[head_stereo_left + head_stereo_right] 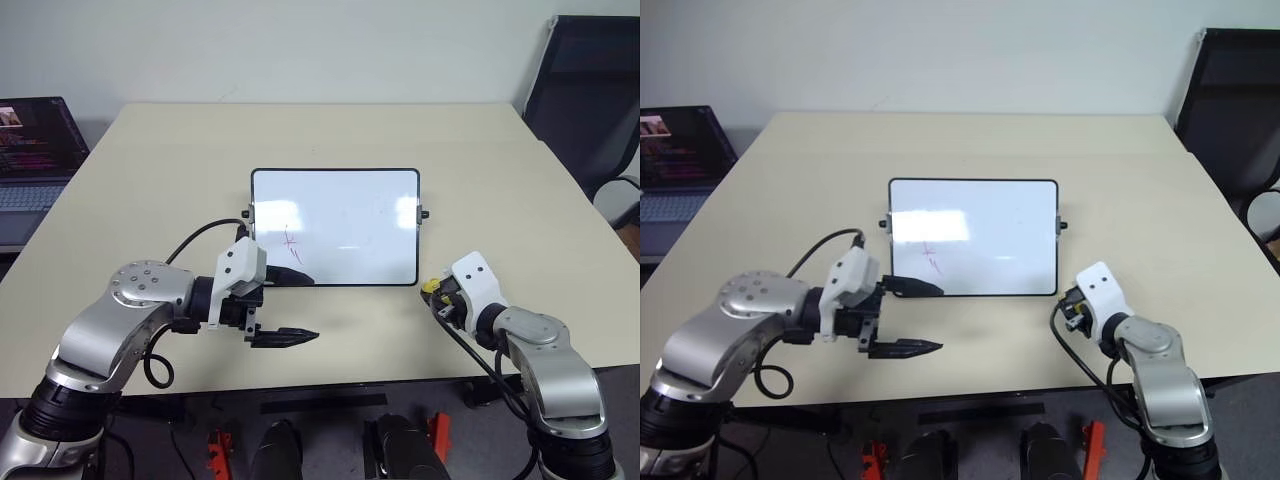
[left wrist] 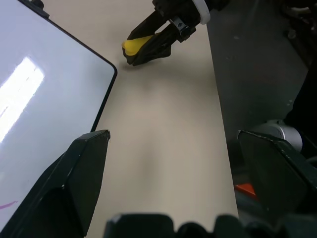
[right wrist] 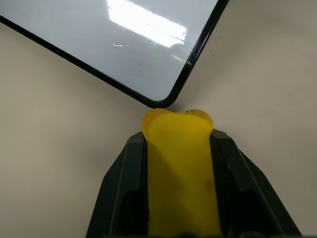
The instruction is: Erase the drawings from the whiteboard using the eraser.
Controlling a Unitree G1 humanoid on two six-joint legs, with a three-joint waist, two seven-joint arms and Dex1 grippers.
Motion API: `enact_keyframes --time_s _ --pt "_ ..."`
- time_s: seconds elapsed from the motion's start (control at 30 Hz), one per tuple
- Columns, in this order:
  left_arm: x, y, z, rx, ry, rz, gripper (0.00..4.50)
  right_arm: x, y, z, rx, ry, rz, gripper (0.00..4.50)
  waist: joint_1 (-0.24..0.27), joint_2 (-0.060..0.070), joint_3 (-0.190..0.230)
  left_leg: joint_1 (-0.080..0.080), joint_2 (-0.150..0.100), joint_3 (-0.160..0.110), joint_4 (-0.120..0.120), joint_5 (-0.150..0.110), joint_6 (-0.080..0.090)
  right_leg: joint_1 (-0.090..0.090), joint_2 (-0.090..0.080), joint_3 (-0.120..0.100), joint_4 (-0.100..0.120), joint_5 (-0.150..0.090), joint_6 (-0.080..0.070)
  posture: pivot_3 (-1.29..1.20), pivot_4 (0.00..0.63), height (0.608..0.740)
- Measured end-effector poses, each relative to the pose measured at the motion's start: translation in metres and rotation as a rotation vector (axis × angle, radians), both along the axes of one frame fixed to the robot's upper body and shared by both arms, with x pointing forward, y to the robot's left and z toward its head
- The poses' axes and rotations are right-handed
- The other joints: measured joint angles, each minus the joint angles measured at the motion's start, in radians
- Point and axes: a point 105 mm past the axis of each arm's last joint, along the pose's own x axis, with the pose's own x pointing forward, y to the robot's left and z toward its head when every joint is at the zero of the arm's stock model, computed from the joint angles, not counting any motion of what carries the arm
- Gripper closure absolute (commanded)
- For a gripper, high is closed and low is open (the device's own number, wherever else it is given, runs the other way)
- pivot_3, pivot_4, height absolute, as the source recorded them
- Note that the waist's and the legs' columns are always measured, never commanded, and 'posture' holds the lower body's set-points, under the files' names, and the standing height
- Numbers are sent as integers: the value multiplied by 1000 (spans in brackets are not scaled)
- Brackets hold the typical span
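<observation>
The right gripper [image 3: 179, 148] is clamped on the eraser [image 3: 181, 173], whose yellow tip sticks out past the fingers toward the near right corner of the whiteboard [image 1: 340, 215]. In the head views this gripper sits on the table [image 1: 480, 150] just off that corner, apart from the frame. The board lies with its long side across the robot; the one drawing [image 1: 291, 243] I can make out sits low in its left part, so the eraser's path probably runs leftward along that near edge. The left gripper [image 1: 284, 307] is wide open and empty, one finger over the board's near left corner, closer to the mark but without the tool.
</observation>
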Motion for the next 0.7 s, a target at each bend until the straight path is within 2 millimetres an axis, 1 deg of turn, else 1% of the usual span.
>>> enact_keyframes --time_s 0.07,0.13,0.2,0.23,0.33,0.43,0.53,0.7 --pt "2 3 -2 4 5 10 0 2 -1 -5 7 13 -12 2076 0 0 0 -1 0 0 0 0 0 0 0 0 -1 0 0 0 150 740" --pt "4 4 -3 11 5 20 0 4 -3 -7 2 14 -22 1365 1 0 0 -2 0 0 0 0 0 0 0 0 -1 0 0 0 150 740" --pt "5 6 -4 14 4 30 0 5 -5 -5 -8 2 -28 626 2 0 0 -2 0 0 0 0 0 0 0 0 -1 0 0 0 150 740" --pt "6 6 -4 15 6 36 0 6 -6 -4 -11 -5 -31 328 2 0 0 -2 0 0 0 0 0 0 0 0 -1 0 0 0 150 740" --pt "10 11 -5 12 5 62 0 7 -9 -1 -1 -6 -49 328 3 0 0 -2 0 -1 0 0 0 0 0 0 -1 0 0 0 150 740" --pt "13 15 -4 17 -8 82 0 5 -18 2 3 6 -84 328 6 0 0 -2 0 -1 0 0 0 0 0 0 -1 0 0 0 150 740" --pt "15 19 -7 20 -4 94 0 1 -19 5 19 24 -89 328 6 0 0 -2 0 -1 0 0 0 0 0 -1 -1 0 0 0 150 740" --pt "15 20 -8 21 -7 98 0 -6 -17 3 51 73 -82 328 7 0 0 -2 0 -1 0 0 0 0 0 0 -1 0 0 0 150 740"
